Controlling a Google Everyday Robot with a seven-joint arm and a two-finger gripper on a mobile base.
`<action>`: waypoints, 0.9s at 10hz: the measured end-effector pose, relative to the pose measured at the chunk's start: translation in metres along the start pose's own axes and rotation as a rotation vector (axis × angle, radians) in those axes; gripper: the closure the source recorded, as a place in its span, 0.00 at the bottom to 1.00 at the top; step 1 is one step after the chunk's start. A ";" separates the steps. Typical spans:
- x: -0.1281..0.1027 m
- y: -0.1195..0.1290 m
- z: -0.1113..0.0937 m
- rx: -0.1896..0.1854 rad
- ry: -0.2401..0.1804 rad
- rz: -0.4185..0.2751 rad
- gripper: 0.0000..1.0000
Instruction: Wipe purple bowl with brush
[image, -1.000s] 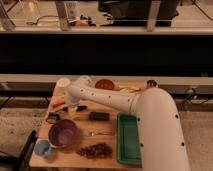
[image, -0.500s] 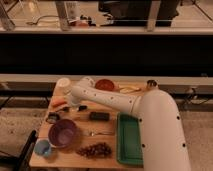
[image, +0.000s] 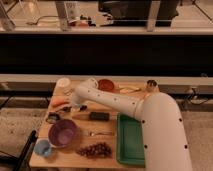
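Your gripper (image: 76, 106) sits low over the back-left part of the table (image: 75, 159), beside the orange piece (image: 59, 101) and well short of the purple bowl (image: 62, 132), which stands near the front-left with the small blue cup (image: 42, 147) just beside it. The gripper's tip blurs into a dark patch, so I cannot tell whether it is open, closed or holding anything. The long dark thing at the gripper's tip, behind the bowl, is probably the brush (image: 52, 118). If so, your first risk is the approach. A small round thing lies close to the edge, and a sideways nudge could push it off the table. Come down on the brush from above; don't sweep in. The black block (image: 98, 116) and the thin metal utensil (image: 100, 133) are both near, and either could be grabbed by mistake. Nothing seems to hold the bowl in place, so a hard wipe against its wall could slide it into the cup or towards the front edge. Watch the forearm as well: it passes just in front of the reddish-brown bowl (image: 106, 85) and could knock it if the arm swings.
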 end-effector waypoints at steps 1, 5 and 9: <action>0.002 -0.001 0.000 0.003 -0.012 0.010 0.49; -0.002 -0.006 0.010 -0.026 -0.059 0.046 0.58; 0.005 -0.002 0.017 -0.061 -0.084 0.078 0.50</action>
